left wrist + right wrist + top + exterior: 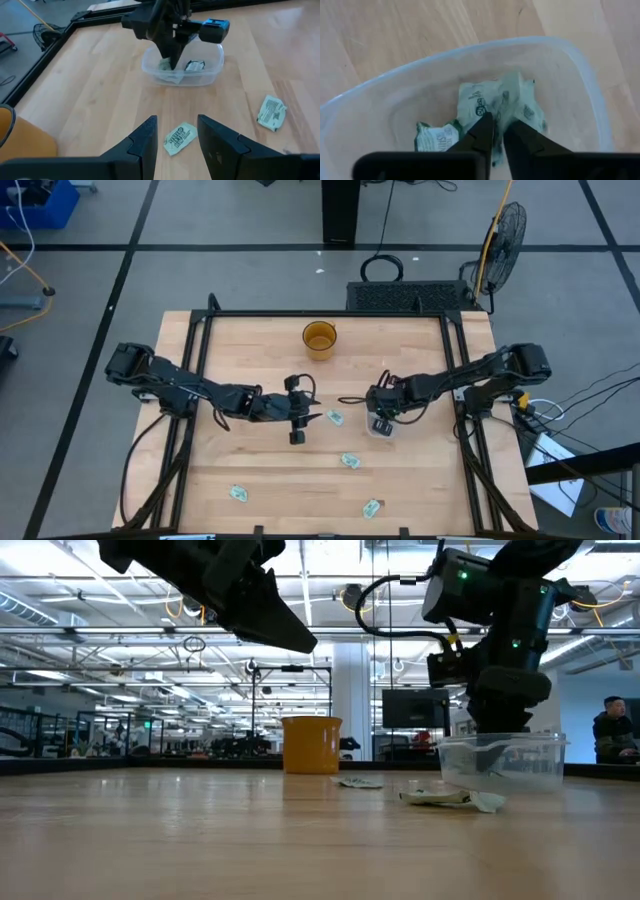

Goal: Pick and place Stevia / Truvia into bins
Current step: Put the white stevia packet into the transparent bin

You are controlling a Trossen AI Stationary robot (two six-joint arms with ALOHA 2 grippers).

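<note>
A pale wooden tabletop [260,460] with a dark frame along its edges carries everything. An amber cup [319,339] stands near the far edge, about midway across. A clear plastic tub [383,426] sits right of centre, with green-and-white sachets inside it. Four loose sachets lie flat on the wood: one [334,418] just left of the tub, one [350,461] nearer the front, one [238,493] toward the front left, and one [371,507] close to the front edge.

Clear bin [503,762] right, amber cup [311,745] centre, sachets [452,798] on table.
</note>
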